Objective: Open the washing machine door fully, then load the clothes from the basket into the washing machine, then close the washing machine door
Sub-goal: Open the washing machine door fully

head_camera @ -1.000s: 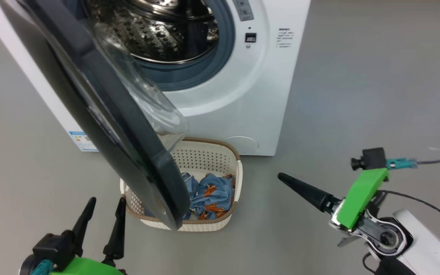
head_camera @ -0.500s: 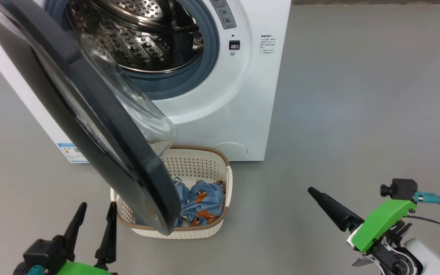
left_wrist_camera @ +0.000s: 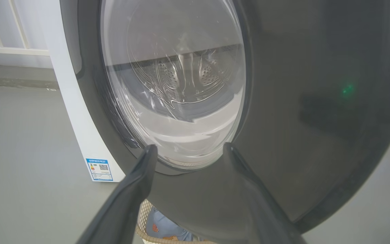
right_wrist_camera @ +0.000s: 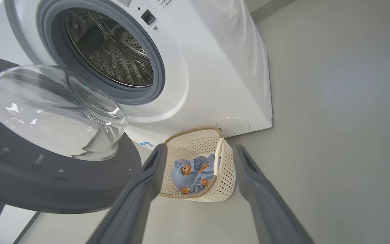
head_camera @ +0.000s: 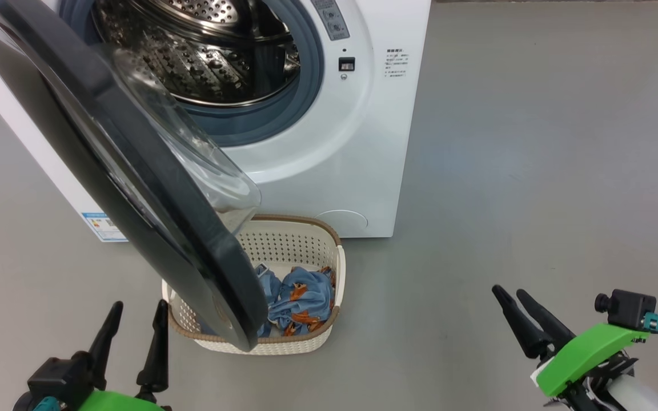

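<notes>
Door: the washing machine door (head_camera: 146, 188) stands swung out on the left side, partly open. Its clear window (head_camera: 192, 154) bulges toward the drum (head_camera: 209, 51). In the head view its lower rim covers the left part of the basket.
Clothes: the blue printed clothes (head_camera: 300, 299) lie bunched inside the basket.
Basket: the cream basket (head_camera: 306, 342) stands on the floor (head_camera: 534, 142), just in front of the washing machine and below its opening.
Machine: the white washing machine (head_camera: 363, 142) has a grey-blue gasket (head_camera: 306, 85) around the steel drum and a blue sticker (head_camera: 100, 225) low on its left side.
Left gripper: the left gripper (head_camera: 139, 308) is near the basket's left end, jaws spread wide and empty. In its wrist view it faces the door's outer side.
Right gripper: the right gripper (head_camera: 508, 291) is well apart from the basket over bare floor, jaws wide and empty, pointing toward the basket in its wrist view.
</notes>
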You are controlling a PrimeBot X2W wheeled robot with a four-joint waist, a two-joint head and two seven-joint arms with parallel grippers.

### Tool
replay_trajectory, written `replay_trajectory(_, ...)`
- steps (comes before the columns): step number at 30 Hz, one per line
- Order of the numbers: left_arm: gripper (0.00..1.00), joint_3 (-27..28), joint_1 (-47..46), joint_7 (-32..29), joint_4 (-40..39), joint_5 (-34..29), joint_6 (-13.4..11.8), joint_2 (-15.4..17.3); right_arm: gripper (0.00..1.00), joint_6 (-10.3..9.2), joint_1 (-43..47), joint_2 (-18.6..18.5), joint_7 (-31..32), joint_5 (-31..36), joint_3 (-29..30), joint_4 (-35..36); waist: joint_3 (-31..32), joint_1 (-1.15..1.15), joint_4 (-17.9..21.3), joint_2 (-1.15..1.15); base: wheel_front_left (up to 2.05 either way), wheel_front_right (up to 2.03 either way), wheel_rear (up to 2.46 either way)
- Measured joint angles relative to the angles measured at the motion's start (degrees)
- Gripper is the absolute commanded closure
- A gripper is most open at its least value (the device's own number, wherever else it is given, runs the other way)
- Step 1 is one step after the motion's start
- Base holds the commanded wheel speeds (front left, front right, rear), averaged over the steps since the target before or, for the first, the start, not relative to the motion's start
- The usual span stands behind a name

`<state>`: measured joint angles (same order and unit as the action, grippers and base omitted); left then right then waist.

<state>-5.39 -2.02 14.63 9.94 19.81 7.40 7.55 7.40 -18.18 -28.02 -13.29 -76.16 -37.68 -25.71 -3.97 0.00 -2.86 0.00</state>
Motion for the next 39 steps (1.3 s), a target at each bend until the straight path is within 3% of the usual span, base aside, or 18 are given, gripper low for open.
replay_trajectory(4, 0.0, 0.2, 0.0, 0.0, 0.0, 0.0, 0.0, 0.0, 0.0, 0.0, 0.0, -0.1, -0.9, 5.4, -0.1, -2.2, -0.2, 0.0, -0.1, 0.0, 0.0, 0.0, 0.0)
replay_trajectory(17, 0.0, 0.5, 0.0, 0.0, -0.3, -0.4, 0.0, -0.1, 0.0, 0.0, 5.3, 7.5, -1.0, 29.4, 21.6, 2.5, -0.4, 0.0, -0.3, 0.0, 0.0, 0.0, 0.0)
replay_trajectory(25, 0.0, 0.5, 0.0, 0.0, -0.3, -0.4, 0.0, -0.2, 0.0, 0.0, 9.3, 11.6, -1.0, 43.1, 30.2, 5.2, -0.5, 0.0, -0.7, 0.0, 0.0, 0.0, 0.0)
replay_trajectory(34, 0.0, 0.4, 0.0, 0.0, -0.3, -0.4, 0.0, -0.2, 0.0, 0.0, 11.5, 13.6, -1.0, 52.3, 33.2, 4.7, -1.0, 0.0, -1.0, 0.0, 0.0, 0.0, 0.0)
replay_trajectory(39, 0.0, 0.4, 0.0, 0.0, -0.3, -0.4, 0.0, -0.2, 0.0, 0.0, 11.5, 14.5, -1.0, 53.4, 34.3, 4.5, -1.3, 0.0, -1.2, 0.0, 0.0, 0.0, 0.0)
